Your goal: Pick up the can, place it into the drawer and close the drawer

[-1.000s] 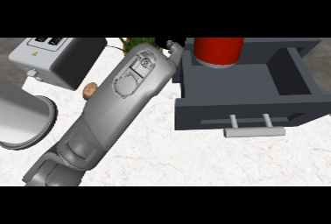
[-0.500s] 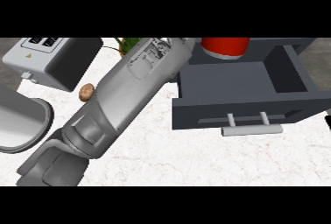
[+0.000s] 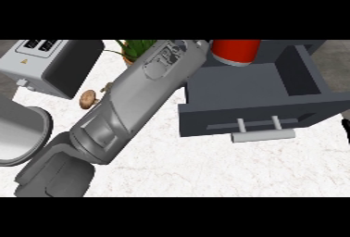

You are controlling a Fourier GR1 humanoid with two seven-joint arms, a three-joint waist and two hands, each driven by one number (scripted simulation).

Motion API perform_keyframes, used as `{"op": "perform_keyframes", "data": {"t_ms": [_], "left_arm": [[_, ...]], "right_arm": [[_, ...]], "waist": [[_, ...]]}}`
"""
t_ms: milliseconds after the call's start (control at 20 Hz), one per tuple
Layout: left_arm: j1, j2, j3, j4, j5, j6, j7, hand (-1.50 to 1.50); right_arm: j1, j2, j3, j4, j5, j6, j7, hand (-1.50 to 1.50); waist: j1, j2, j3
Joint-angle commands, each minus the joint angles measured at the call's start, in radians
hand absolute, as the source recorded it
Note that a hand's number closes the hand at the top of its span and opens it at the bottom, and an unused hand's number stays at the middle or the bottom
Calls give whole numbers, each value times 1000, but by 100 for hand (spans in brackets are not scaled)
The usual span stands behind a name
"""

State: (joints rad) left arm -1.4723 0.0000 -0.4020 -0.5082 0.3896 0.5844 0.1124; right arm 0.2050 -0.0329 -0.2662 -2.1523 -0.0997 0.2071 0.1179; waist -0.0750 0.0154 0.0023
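White counter, open drawer — can above it

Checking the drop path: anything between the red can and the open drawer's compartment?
Nothing visible. The can is at the drawer's far end, over the open compartment, whose visible floor is bare. The left forearm reaches up beside the drawer; its hand is out of view.

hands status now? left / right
Left: forearm reaches toward the can; the hand itself is out of view.
Right: only a dark sliver at the right edge; cannot tell.
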Motion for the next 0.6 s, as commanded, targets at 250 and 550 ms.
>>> {"op": "perform_keyframes", "data": {"t_ms": [250,550], "left_arm": [[49,0,-113,74,67,45,-113,150],[37,0,-134,136,89,45,-150,150]], "right_arm": [[-48,0,11,25,31,-21,2,-150],[-74,-28,-7,-9,-17,-10,50,-150]], "waist": [[-20,9,0],[-43,13,0]]}}
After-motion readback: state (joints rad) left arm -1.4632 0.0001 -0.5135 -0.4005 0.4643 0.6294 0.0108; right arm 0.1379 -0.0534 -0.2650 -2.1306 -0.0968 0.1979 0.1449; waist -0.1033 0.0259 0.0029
